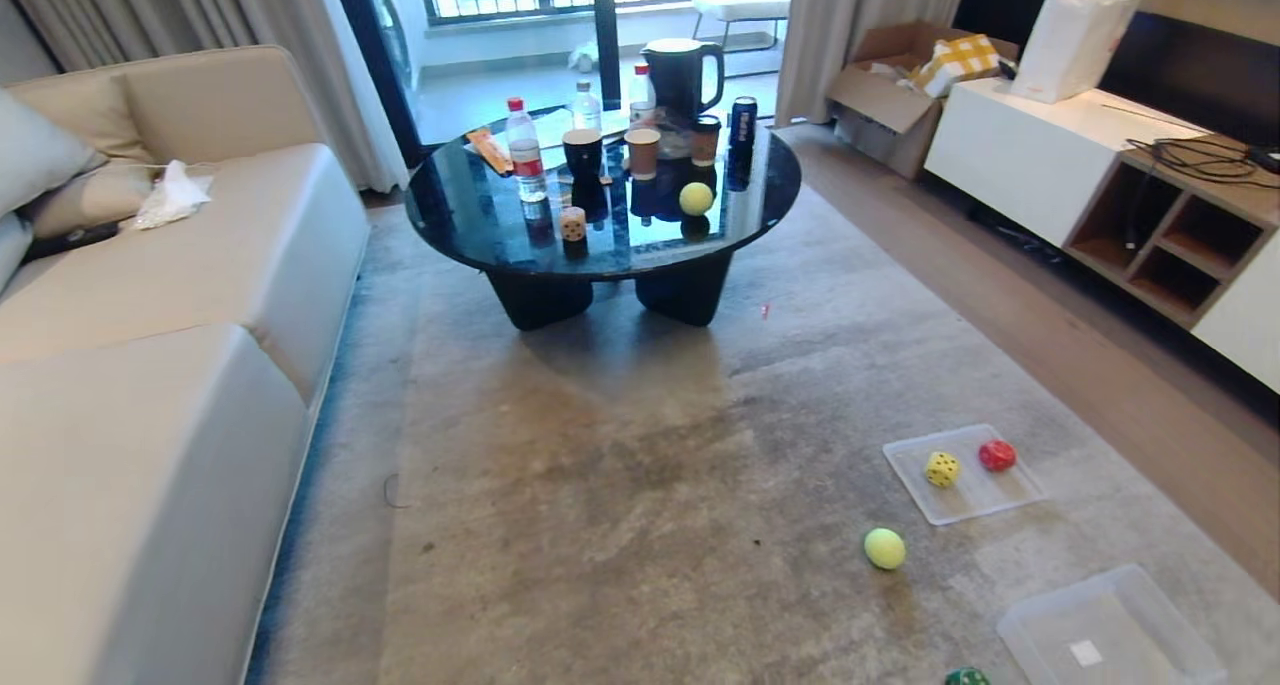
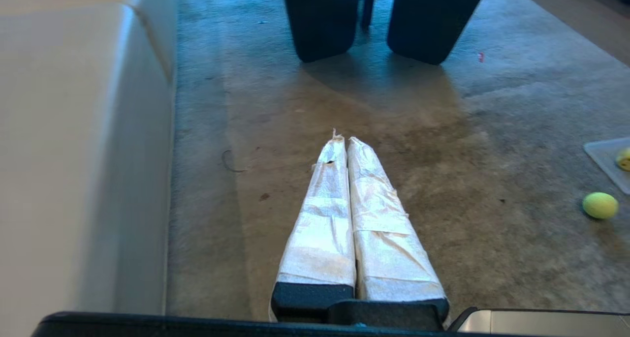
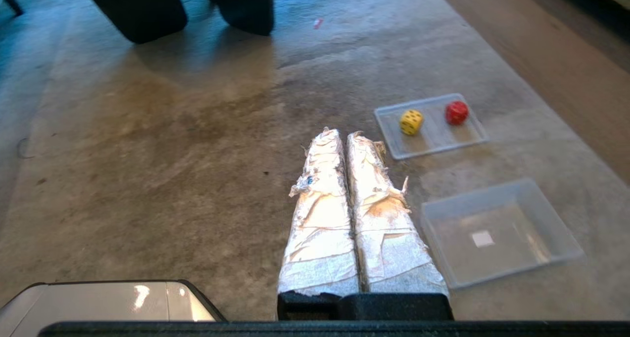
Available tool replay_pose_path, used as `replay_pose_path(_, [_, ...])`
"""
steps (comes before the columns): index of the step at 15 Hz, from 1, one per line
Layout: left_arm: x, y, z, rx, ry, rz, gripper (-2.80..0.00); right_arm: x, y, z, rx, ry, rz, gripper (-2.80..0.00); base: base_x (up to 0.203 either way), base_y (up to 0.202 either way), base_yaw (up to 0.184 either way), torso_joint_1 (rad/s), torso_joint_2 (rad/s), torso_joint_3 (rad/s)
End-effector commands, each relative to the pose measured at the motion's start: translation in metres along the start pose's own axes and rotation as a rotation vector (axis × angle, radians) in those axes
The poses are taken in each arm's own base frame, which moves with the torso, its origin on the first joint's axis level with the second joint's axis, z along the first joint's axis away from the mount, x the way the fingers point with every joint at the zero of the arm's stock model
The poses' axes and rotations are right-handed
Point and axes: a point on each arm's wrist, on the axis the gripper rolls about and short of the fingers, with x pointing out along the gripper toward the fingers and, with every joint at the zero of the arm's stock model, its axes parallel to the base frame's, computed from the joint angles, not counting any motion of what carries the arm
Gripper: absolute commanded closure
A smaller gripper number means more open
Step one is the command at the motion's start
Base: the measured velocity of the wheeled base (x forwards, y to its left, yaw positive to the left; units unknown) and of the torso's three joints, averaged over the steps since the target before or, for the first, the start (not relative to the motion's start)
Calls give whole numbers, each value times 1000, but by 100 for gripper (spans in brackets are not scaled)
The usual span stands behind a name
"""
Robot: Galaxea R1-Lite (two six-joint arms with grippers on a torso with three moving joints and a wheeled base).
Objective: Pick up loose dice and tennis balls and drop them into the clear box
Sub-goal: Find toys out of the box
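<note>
The room was a living room with a worn grey-beige rug (image 1: 620,465) laid over wood flooring, a cream sofa (image 1: 150,295) along the robot's left and a white low cabinet (image 1: 1040,155) on its right. A round black glass coffee table (image 1: 480,215) stood ahead, carrying bottles, cups, a dark kettle (image 1: 682,75), a cream die (image 1: 572,224) and one tennis ball (image 1: 696,198). On the rug to the right lay a flat clear tray (image 1: 915,485) holding a yellow die (image 1: 941,469) and a red die (image 1: 997,455). A second tennis ball (image 1: 885,548) sat loose just in front of the tray. The clear box (image 1: 1040,635), empty with a white sticker on its bottom, rested nearer the robot, with a green die (image 1: 966,677) just beside it at the picture's lower edge. The left gripper (image 2: 343,140) and right gripper (image 3: 340,134) hung above bare rug, each with its taped fingers pressed together and holding nothing.
</note>
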Motion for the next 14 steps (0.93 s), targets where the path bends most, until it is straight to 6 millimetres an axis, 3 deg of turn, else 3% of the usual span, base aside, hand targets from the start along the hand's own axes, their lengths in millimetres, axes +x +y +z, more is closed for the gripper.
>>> replay_pose_path(1, [0,0,0,0,0,0,0,0,0,0,0,1,0,0,-2,8,-164,7,2,2])
replay_pose_path(10, [0,0,0,-2,0,0,0,0,0,0,-2,0,0,0,1,11,-156,4,3,3])
replay_pose_path(14, [0,0,0,-2,0,0,0,0,0,0,-2,1,0,0,0,1,-20,-1,0,1])
